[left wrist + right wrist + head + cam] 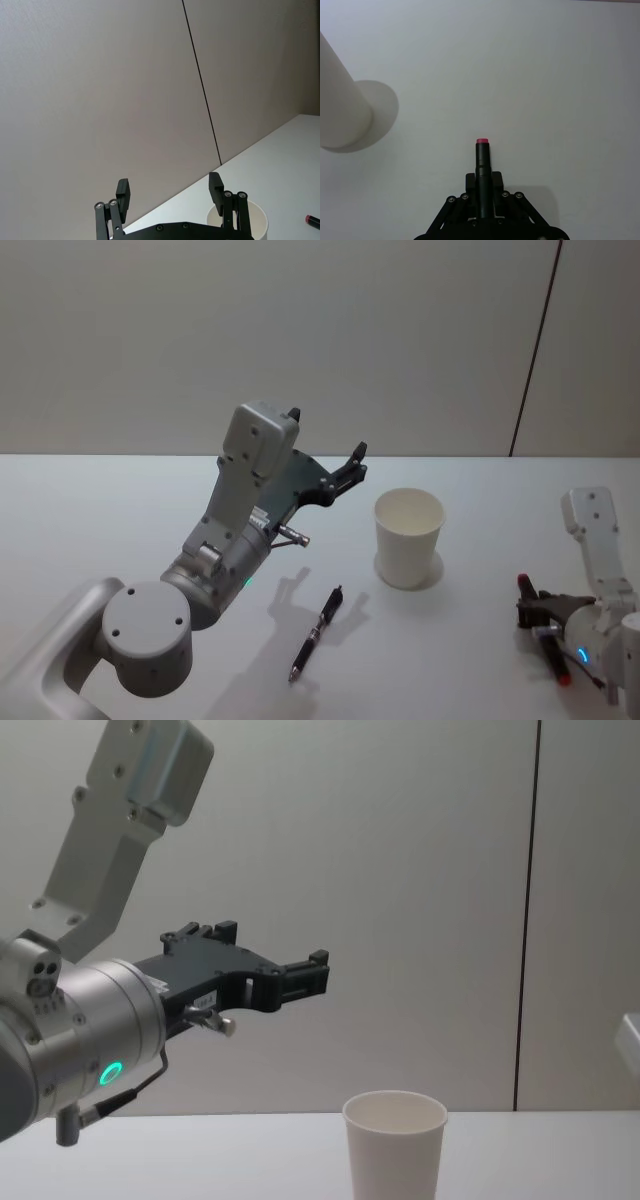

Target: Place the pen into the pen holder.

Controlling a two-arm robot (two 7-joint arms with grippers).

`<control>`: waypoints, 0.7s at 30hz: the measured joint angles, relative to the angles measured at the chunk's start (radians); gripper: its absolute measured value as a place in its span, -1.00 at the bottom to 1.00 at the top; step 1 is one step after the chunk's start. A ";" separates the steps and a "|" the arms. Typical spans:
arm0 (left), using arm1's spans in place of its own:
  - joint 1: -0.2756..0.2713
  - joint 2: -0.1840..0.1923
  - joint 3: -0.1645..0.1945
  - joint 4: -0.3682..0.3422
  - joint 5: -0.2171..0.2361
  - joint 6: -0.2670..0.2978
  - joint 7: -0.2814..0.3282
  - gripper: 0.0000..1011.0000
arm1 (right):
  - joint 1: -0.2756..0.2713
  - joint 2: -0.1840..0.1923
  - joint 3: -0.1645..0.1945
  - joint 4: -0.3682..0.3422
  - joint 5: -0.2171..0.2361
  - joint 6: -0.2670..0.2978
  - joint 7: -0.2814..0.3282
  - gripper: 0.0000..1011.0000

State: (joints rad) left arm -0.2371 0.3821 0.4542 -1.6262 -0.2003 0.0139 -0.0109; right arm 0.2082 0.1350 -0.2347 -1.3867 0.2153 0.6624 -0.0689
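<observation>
Lying flat on the white table [120, 530], the black pen [316, 633] rested near the paper cup [408, 537], on its left, not touching it. The left gripper [170, 190] hung raised above both, fingers wide, empty. The right gripper [483, 181], low at the table's right, clamped a red-tipped pen [482, 155].

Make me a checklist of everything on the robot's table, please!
Surface: white table, no spills seen.
Job's things: cup upright; pen lying flat, nearer the robot and left of the cup, not touching it; second pen in the right gripper.
Clutter: nothing seen.
Grippers: left gripper open, empty, raised left of the cup; right gripper shut on the second pen, low, right of the cup.
Cables: thin grey cable looped behind the left gripper.
Surroundings: plain wall with a dark vertical seam.
</observation>
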 joint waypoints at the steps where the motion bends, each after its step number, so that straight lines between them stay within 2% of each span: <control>1: 0.000 0.000 0.000 0.000 0.000 0.000 0.000 0.99 | 0.000 0.000 0.000 0.002 0.000 -0.001 0.001 -0.64; 14: 0.000 0.000 0.000 0.000 0.000 0.000 0.000 0.99 | 0.001 -0.003 0.007 0.014 -0.003 -0.023 0.011 -0.65; 21: 0.000 0.000 0.000 0.000 0.000 0.000 0.000 0.99 | -0.010 -0.001 0.010 -0.006 -0.010 -0.063 0.016 -0.65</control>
State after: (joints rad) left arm -0.2371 0.3821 0.4543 -1.6262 -0.2003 0.0139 -0.0109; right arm 0.1987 0.1344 -0.2245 -1.3926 0.2056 0.5997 -0.0526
